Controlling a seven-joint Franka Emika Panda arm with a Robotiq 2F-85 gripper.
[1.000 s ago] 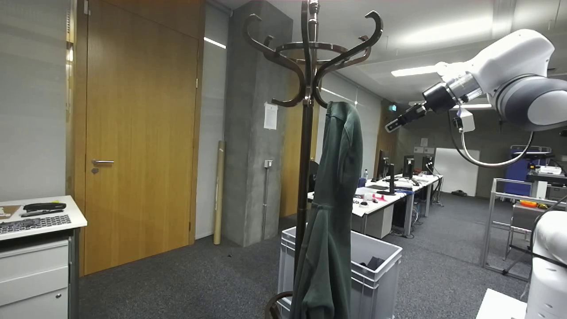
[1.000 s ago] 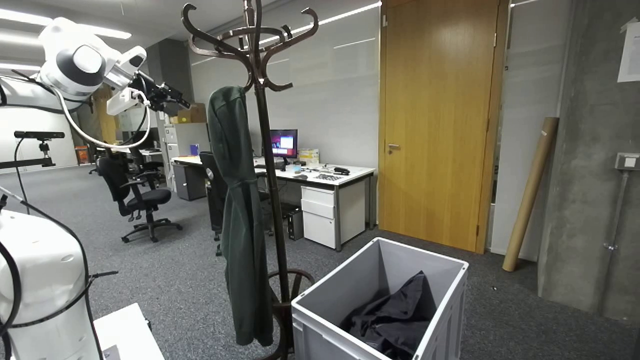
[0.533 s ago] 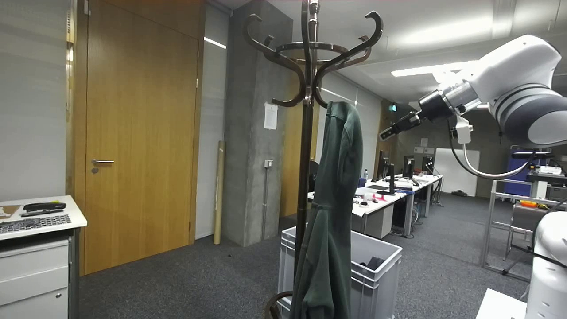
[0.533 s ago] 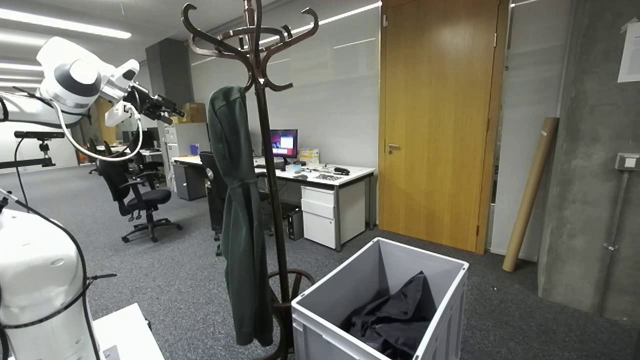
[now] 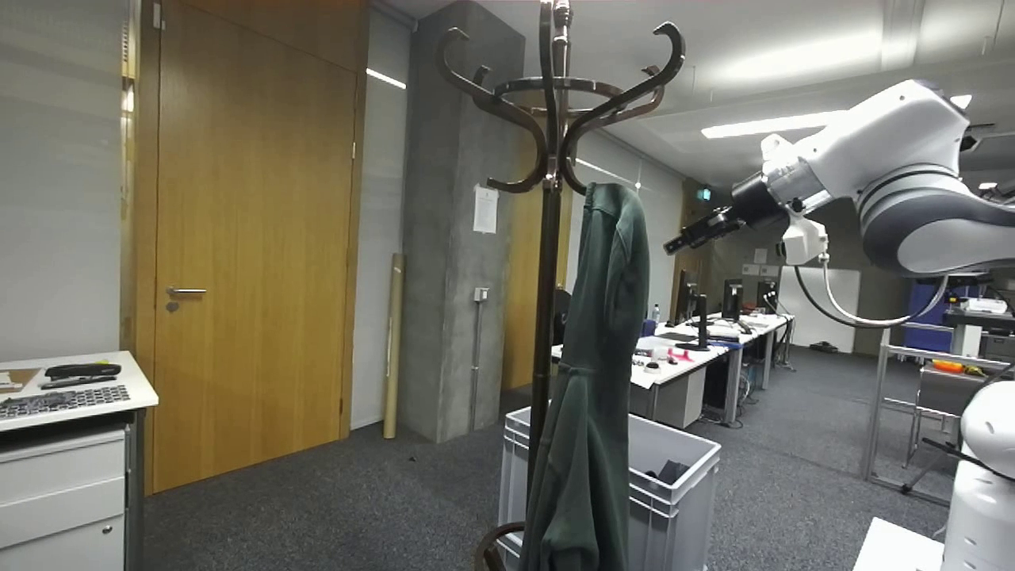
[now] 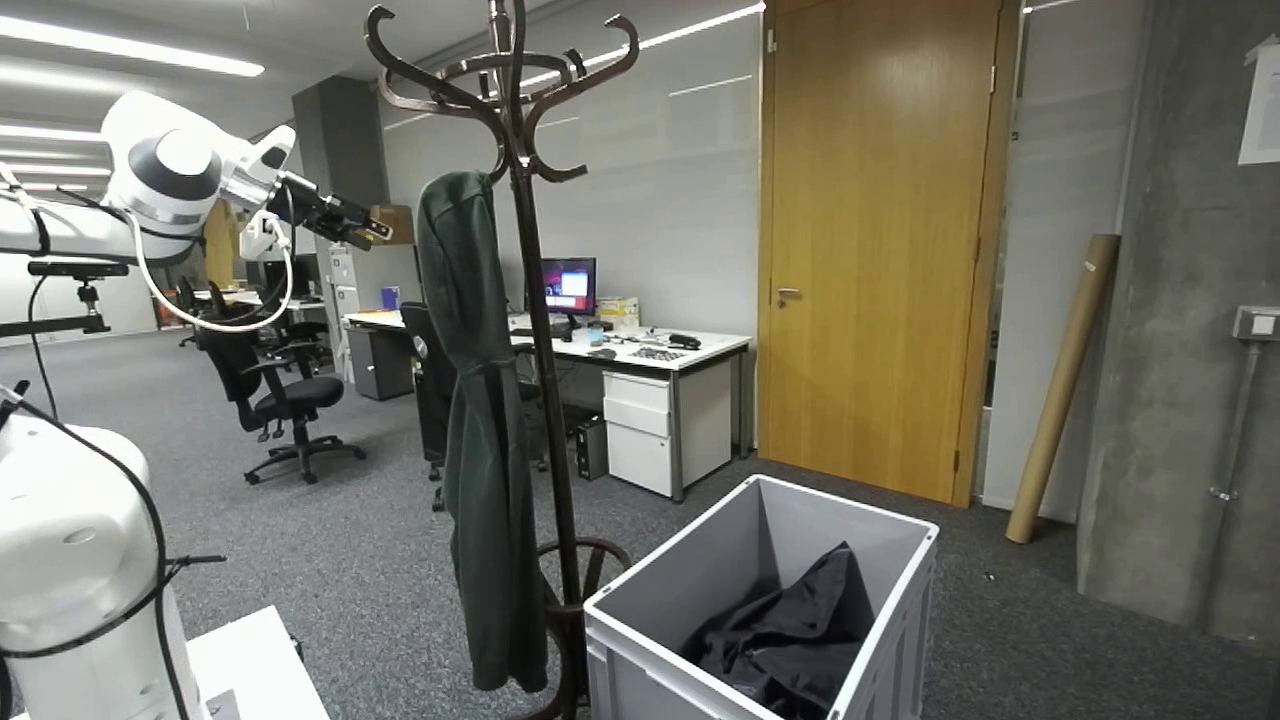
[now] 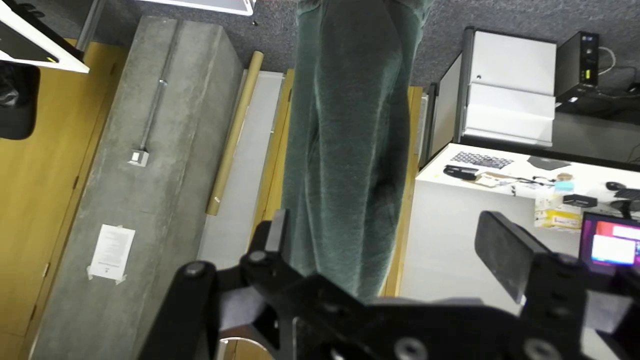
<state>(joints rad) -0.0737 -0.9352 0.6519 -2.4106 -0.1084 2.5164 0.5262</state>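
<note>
Two fingers (image 7: 504, 251) stand wide apart, a green garment (image 7: 350, 140) at twelve o'clock in the wrist view. It hangs from a coat stand (image 6: 538, 320) (dark, glossy).

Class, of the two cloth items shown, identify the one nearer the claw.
The green garment on the coat stand: it hangs in front of the open claw, while the dark cloth lies crumpled inside the grey crate.

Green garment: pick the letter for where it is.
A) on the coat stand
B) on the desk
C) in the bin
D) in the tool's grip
A: in both exterior views the garment hangs from the stand, and the open tool is apart from it.
</note>
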